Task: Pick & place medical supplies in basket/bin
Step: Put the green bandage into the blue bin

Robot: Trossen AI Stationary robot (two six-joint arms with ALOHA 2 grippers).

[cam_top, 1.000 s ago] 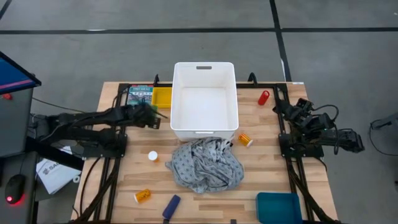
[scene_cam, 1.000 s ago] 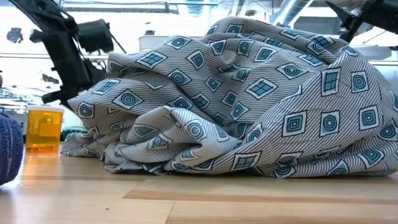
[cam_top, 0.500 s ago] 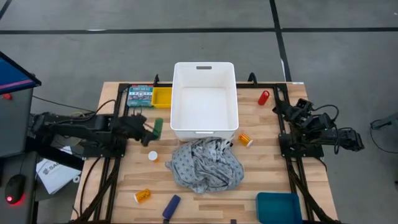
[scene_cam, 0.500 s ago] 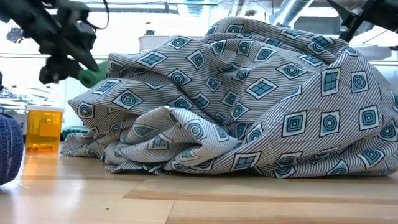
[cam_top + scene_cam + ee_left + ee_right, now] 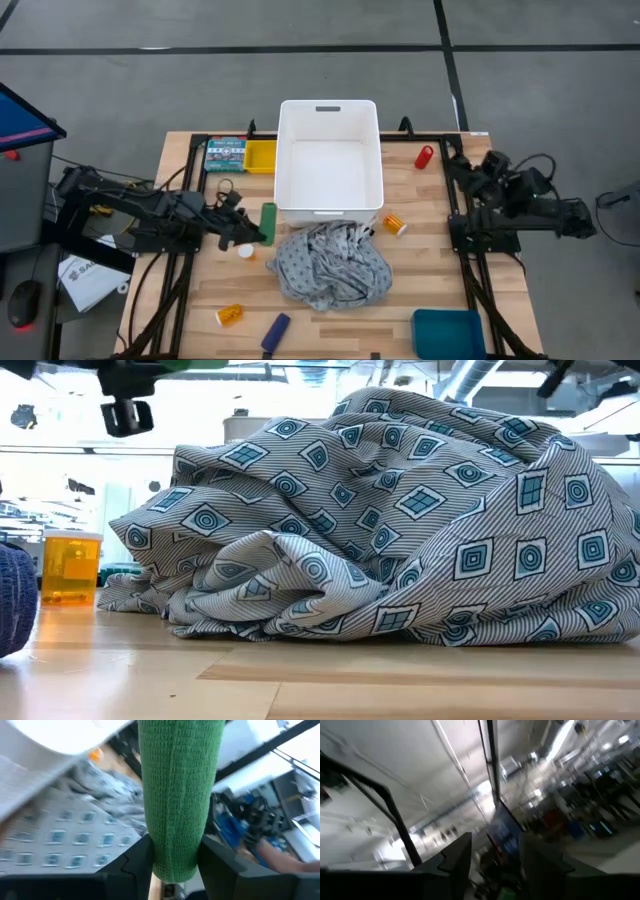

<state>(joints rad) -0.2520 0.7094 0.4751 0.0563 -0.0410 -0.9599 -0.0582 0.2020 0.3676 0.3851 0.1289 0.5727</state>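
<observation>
**Left arm grips green roll beside the white bin**

The left gripper (image 5: 258,230) holds the green piece (image 5: 268,222) clamped between its jaws, above the worktop (image 5: 420,290) just left of the white bin (image 5: 329,160) — the left wrist view shows the roll (image 5: 177,795) standing out between the two dark fingers (image 5: 135,862). The grey patterned cloth (image 5: 330,264) lies bunched on the near side of the bin, a white cap (image 5: 245,251) beside it on the left and an orange pill bottle (image 5: 395,224) on the right. Another orange bottle (image 5: 229,315) and the dark blue cylinder (image 5: 275,331) sit near the front edge. The red bottle (image 5: 424,157) lies at the far right. The right gripper (image 5: 480,172) is moving at the right edge — jaws slightly apart, empty.
</observation>
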